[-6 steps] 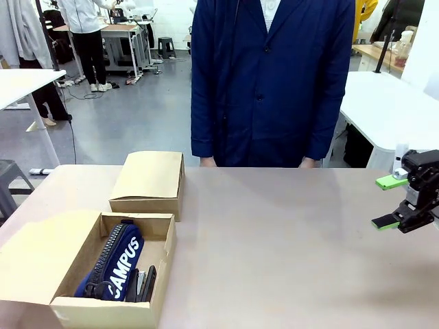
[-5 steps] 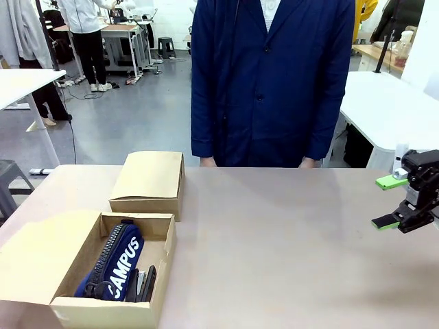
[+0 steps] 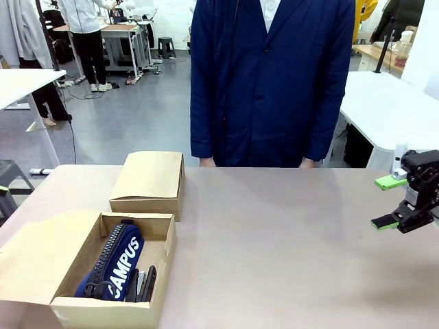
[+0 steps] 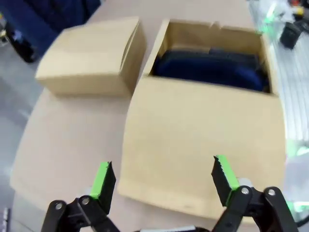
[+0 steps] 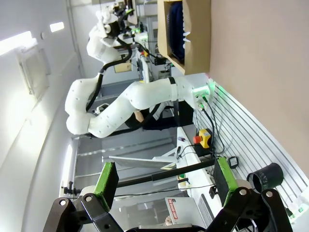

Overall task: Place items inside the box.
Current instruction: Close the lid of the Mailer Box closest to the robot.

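The box (image 3: 103, 271) sits open at the near left corner of the table (image 3: 288, 233), its lid flap (image 3: 38, 257) folded flat outward to the left so the opening stays clear for loading from above. Inside it the navy pouch (image 3: 113, 264) lettered "CAMPUS" lies lengthwise along the left wall, which leaves a strip along the right wall; a black stapler (image 3: 144, 284) occupies the near end of that strip. Other contents cannot be made out. A second, shut box (image 3: 149, 181) stands just behind the open box, touching or nearly touching its far wall.

The left gripper (image 4: 161, 181) hangs above the lid flap of the box, fingers (image 4: 104, 179) spread wide and holding nothing; in the left wrist view the pouch (image 4: 207, 67) shows beyond the flap. The right gripper (image 3: 392, 202) is parked well to the right of the box, at the table's right edge, fingers (image 3: 387, 181) fully apart and empty.

No loose item lies on the table beside the box. Judgement: both arms are withdrawn from the opening because loading appears complete or awaits a further item. The person (image 3: 271, 82) stands at the far side, hands (image 3: 208, 162) at the table edge
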Controlling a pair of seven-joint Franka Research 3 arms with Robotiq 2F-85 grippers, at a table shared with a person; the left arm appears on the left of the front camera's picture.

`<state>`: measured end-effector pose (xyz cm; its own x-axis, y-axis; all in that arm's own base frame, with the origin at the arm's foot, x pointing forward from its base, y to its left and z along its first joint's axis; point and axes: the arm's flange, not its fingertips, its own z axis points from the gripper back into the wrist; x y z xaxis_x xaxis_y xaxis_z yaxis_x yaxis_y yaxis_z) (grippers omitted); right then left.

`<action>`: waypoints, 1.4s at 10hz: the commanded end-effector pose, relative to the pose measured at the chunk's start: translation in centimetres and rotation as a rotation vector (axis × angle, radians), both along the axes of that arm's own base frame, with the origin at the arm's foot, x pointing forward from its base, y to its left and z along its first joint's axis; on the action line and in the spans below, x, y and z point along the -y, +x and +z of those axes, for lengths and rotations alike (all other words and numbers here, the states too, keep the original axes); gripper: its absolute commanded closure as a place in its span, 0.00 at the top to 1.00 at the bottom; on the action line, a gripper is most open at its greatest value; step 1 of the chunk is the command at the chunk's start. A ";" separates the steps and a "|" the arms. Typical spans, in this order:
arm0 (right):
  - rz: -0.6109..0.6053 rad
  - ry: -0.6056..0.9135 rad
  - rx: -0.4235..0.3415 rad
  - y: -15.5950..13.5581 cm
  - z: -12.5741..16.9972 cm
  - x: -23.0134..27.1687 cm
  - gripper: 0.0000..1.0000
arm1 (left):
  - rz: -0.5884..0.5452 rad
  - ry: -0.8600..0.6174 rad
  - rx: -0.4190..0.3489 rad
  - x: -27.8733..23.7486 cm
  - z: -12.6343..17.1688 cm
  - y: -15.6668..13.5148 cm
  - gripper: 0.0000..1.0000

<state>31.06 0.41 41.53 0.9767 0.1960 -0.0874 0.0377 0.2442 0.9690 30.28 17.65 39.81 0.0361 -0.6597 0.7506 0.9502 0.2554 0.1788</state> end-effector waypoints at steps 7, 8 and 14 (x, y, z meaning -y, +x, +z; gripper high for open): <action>-0.012 0.008 -0.009 -0.2 0.3 -0.1 1.00 | 0.070 0.108 -0.154 -3.6 -10.4 1.0 1.00; -0.012 0.008 -0.009 -0.2 0.3 -0.1 1.00 | 0.050 0.089 -0.169 -3.0 -11.2 0.9 1.00; -0.012 0.008 -0.009 -0.2 0.3 -0.1 1.00 | 0.084 0.149 -0.192 -4.3 -12.5 1.3 1.00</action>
